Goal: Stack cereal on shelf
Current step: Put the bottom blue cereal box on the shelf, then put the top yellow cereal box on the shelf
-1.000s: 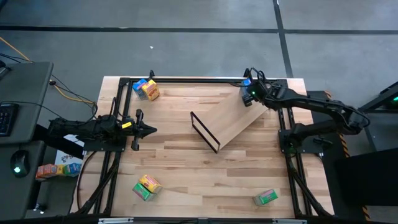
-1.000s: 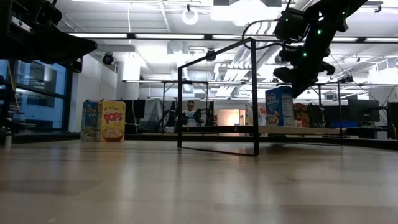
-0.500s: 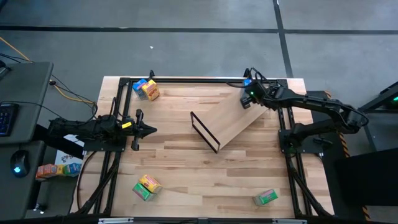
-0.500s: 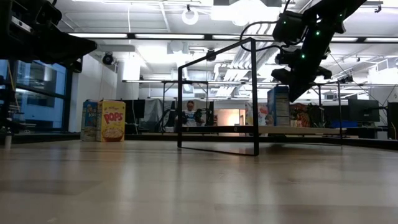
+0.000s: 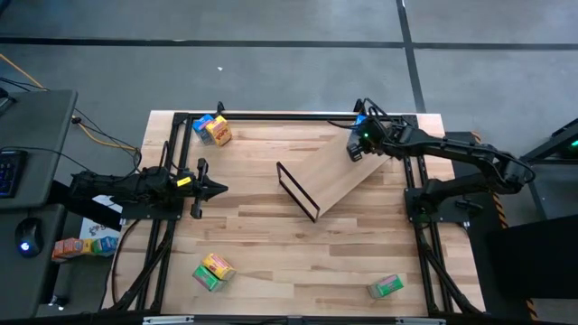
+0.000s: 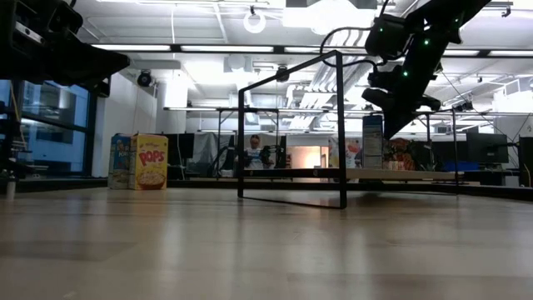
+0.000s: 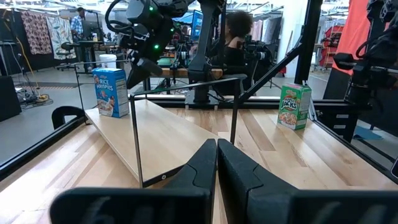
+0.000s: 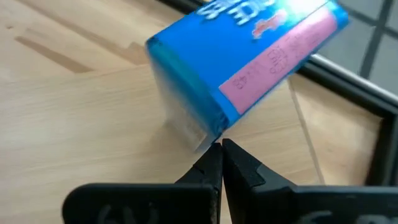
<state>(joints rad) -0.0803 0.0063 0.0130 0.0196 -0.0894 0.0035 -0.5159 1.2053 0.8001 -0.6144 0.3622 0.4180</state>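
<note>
The right hand (image 5: 355,153) is seen with its two fingers (image 8: 219,163) pressed together, nothing held between them. Their tips are at the upper part of a blue cereal box (image 8: 242,68), which stands just ahead of the hand on the far end of the shelf (image 5: 336,171). In the right wrist view the box appears tilted, with a pink side panel turned toward the hand; whether it is truly tipped or only seen at an angle cannot be told. In the left wrist view the same box, marked with rice-cereal lettering, is seen upright on the board just below the right hand.

The shelf is laid flat on the desk (image 5: 262,244), at a slant, with its thin black frame (image 5: 297,190) at the end farthest from the right hand. Only the one blue box is carried on it.

The left hand (image 5: 215,189) is held above the desk, well apart from the shelf, its fingers (image 7: 205,168) closed on each other and empty.

The other cereal boxes are left on the desk off the shelf: a blue and a yellow box (image 5: 213,130) side by side, well beyond the left hand at the far corner; a yellow and green pair (image 5: 212,271) near the front edge on the left hand's side; and a green box (image 5: 386,287) at the front, well away from the right hand.
</note>
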